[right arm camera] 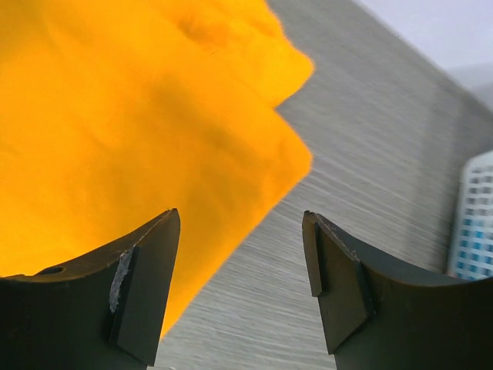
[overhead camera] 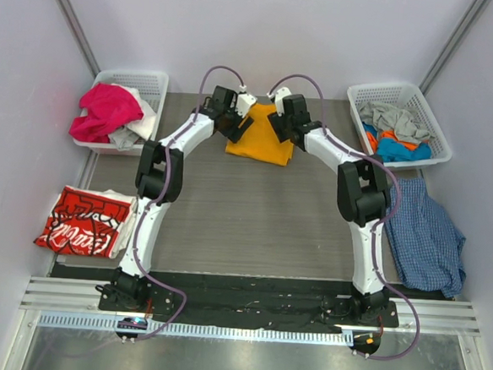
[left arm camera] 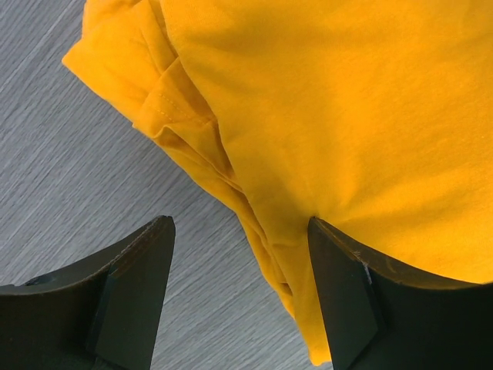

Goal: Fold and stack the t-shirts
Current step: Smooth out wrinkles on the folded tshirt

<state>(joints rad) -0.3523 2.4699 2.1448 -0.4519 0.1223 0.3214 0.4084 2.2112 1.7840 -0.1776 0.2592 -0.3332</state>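
Observation:
A plain orange-yellow t-shirt (overhead camera: 261,137) lies folded at the far middle of the table. My left gripper (overhead camera: 233,132) is open at its left edge. In the left wrist view this gripper (left arm camera: 239,223) straddles the layered fold of the shirt (left arm camera: 347,116), one finger over bare table and the other over cloth. My right gripper (overhead camera: 286,130) is open at the shirt's right edge. In the right wrist view it (right arm camera: 240,214) has one finger over the cloth (right arm camera: 115,116) and the other over the table. A folded red t-shirt (overhead camera: 83,220) with white lettering lies at the left.
A white basket (overhead camera: 144,76) at the back left holds pink and white clothes. Another white basket (overhead camera: 405,91), also seen as a basket (right arm camera: 474,216) in the right wrist view, holds grey, blue and orange clothes. A blue checked shirt (overhead camera: 425,236) drapes over the right edge.

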